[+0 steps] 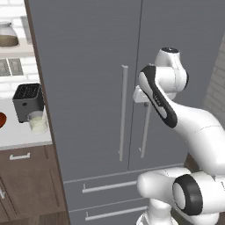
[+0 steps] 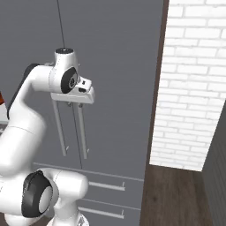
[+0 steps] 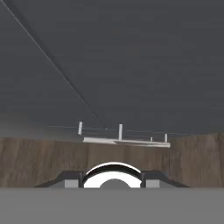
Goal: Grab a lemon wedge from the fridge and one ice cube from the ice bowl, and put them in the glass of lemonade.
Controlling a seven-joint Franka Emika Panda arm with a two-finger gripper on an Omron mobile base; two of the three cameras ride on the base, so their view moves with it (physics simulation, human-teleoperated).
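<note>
Two closed doors still stand between the robot and the lemon wedge, which must be somewhere inside the fridge (image 1: pixel 92 88), so opening a door is the step in hand as I judge it. At the far left of the left base view, the table (image 1: pixel 19 134) carries a black toaster (image 1: pixel 27 102) with the glass of lemonade (image 1: pixel 38 122) just in front of it, and a sliver of the reddish ice bowl (image 1: pixel 1 119) at the frame's edge. Moving right, the left door handle (image 1: pixel 123 112) hangs free; the right door handle (image 1: pixel 145 132) runs down from behind the arm's wrist. The tool (image 2: pixel 74 104) sits out in front of the doors, still short of that handle, open and empty. To do this well, I'd want the bar squarely between the fingers, then a pull along the door's arc rather than straight back.
</note>
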